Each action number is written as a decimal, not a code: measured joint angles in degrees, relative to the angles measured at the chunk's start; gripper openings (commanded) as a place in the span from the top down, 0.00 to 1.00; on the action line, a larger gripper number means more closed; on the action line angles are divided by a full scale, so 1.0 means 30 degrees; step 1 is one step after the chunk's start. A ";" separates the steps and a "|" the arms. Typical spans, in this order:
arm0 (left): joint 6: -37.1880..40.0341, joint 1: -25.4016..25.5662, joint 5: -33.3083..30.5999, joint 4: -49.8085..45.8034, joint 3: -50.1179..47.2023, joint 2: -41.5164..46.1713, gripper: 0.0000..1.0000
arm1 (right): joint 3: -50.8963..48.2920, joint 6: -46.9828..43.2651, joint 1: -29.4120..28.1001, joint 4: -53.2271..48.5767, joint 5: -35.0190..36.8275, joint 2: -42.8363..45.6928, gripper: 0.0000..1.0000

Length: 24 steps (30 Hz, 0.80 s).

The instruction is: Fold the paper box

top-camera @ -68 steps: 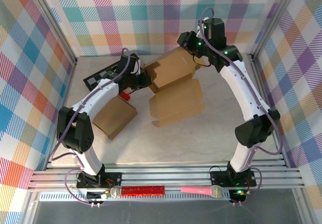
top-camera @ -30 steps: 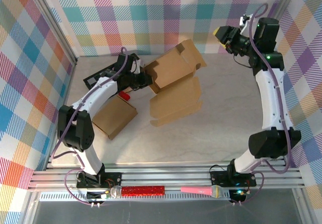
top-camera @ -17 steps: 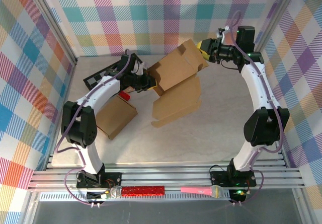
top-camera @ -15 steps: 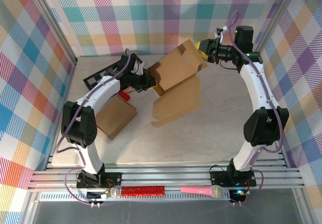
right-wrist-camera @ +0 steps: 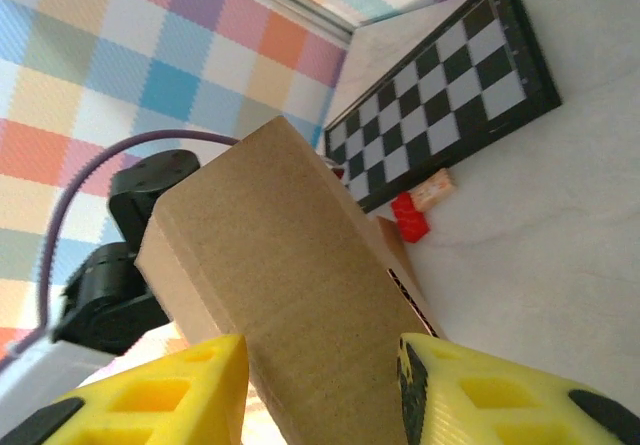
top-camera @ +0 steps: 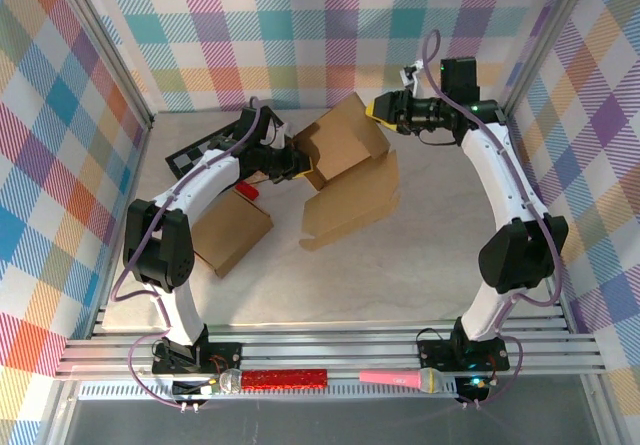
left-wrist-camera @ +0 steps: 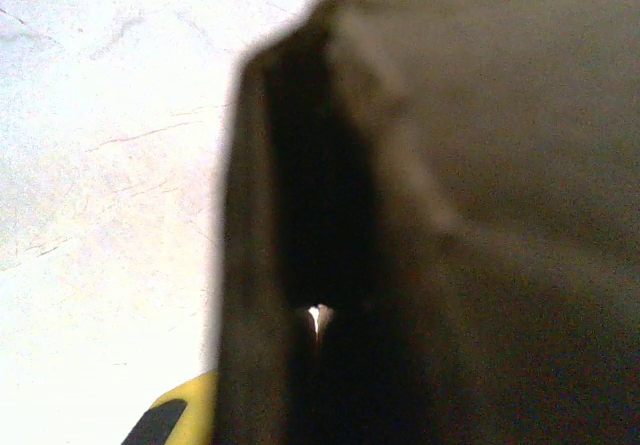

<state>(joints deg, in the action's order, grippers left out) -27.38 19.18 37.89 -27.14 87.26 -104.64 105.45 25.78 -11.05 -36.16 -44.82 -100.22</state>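
Right arm has swung in from the back-right corner over the last second. Its elbow is raised and the right gripper (top-camera: 380, 111) points left at the raised top section of the cardboard box (top-camera: 352, 187), which stands at the back-centre of the table (top-camera: 400, 265). Its yellow fingers (right-wrist-camera: 160, 395) bracket that section (judged from the right wrist view). Left arm reaches forward and to the right, with the left gripper (top-camera: 297, 162) clenched on the box's left edge.

Surroundings: a checkerboard (top-camera: 198, 151) lies at back left with the left forearm crossing above it. A red block (top-camera: 247, 192) and a pale block (right-wrist-camera: 433, 191) lie just beside the board. A second cardboard box (top-camera: 228, 233) lies flat by the left arm.

Count: two boxes, one checkerboard, two blocks. On the front rail are a red microphone (top-camera: 275, 378) and a pink microphone (top-camera: 400, 377).
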 measured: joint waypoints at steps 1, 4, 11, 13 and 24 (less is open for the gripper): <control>0.0007 0.0000 0.0000 0.0000 0.0007 0.0000 1.00 | 0.0182 -0.0452 -0.0138 -0.0386 0.0648 0.0073 0.56; 0.0073 0.0000 -0.0007 -0.0175 0.0160 0.0000 1.00 | 0.0612 -0.1537 -0.0583 -0.1457 0.2470 0.0284 0.56; 0.0568 0.0022 -0.0765 -0.1443 0.0780 0.0000 1.00 | 0.1428 -0.3854 -0.2004 -0.2958 0.6586 0.0546 0.53; 0.0750 0.0080 -0.1224 -0.2098 0.1107 0.0000 1.00 | 0.1625 -0.4422 -0.2433 -0.3213 0.7788 0.0568 0.51; 0.1967 0.0299 -0.3643 -0.5370 0.3111 0.0000 1.00 | 0.1100 -0.5566 -0.3184 -0.3410 1.0287 0.1239 0.50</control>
<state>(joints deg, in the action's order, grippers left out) -21.47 20.08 26.96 -43.24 96.60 -104.64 108.75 9.08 -20.60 -46.39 -13.96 -96.51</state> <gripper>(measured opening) 0.072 0.502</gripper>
